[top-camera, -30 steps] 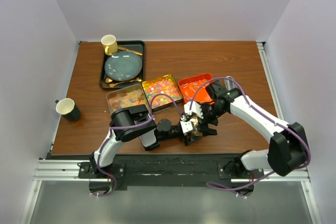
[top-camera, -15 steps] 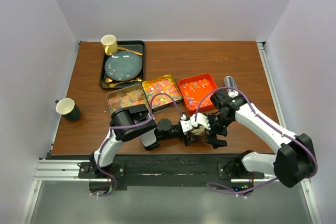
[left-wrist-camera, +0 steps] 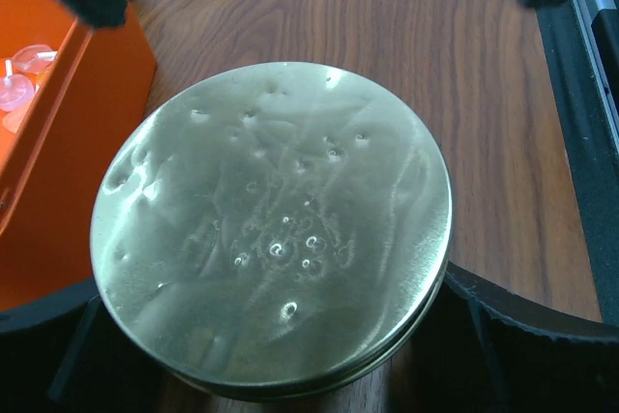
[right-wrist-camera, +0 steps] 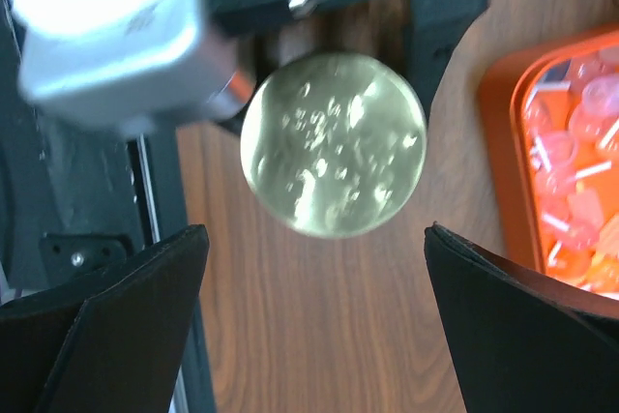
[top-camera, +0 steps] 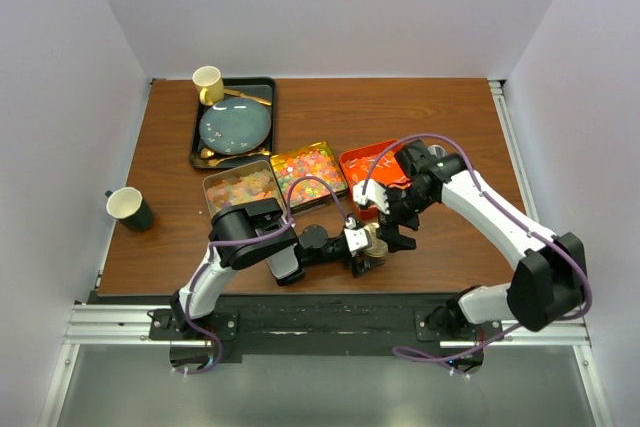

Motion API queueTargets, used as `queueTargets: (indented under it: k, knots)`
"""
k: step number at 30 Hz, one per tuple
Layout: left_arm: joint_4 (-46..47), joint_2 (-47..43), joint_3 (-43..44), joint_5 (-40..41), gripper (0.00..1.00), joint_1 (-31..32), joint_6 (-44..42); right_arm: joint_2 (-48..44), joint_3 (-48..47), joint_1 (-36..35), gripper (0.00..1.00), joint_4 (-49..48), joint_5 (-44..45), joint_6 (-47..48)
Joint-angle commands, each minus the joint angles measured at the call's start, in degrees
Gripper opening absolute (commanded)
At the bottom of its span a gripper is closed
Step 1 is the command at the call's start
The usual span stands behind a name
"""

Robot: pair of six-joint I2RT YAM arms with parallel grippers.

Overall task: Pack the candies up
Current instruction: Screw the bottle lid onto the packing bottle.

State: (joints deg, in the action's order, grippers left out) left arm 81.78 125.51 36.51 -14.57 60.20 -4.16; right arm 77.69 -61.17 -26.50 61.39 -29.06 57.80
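The left gripper (top-camera: pixel 365 247) stands wide with its fingers against both sides of the gold round lid (left-wrist-camera: pixel 276 229) near the counter's (top-camera: pixel 450 112) front edge. As far as I can make out it is clasping the lid, while the right gripper (top-camera: pixel 393 227) hangs fully spread and empty just above it. The candies (top-camera: pixel 305 165) lie in the trays (top-camera: pixel 207 185) just behind. Since half a second ago the right gripper has risen a little, and the left has not moved.

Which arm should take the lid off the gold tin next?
Right: the right gripper, open, hovers directly over the gold-lidded tin, while the left gripper is busy gripping its sides.
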Motion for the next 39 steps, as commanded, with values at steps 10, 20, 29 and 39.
queueTargets:
  k: [10,20,29,39]
  knots:
    - [-19.02,4.56,-1.44,3.67,0.0,-0.44,-6.74,8.7,-3.87,-1.18,0.97,-4.43,-7.41,1.0]
    - [-19.11,4.83,-1.27,4.72,0.0,-0.53,-6.56,8.62,-2.73,-1.97,0.96,-1.53,-8.47,3.37]
    - [-19.2,4.83,-1.18,5.25,0.0,-0.79,-5.77,5.29,1.22,-1.97,0.96,0.84,-6.1,4.07]
    - [-19.2,5.0,-1.09,5.25,0.0,-0.97,-5.77,-1.22,6.93,-1.97,0.96,3.3,-1.88,3.99]
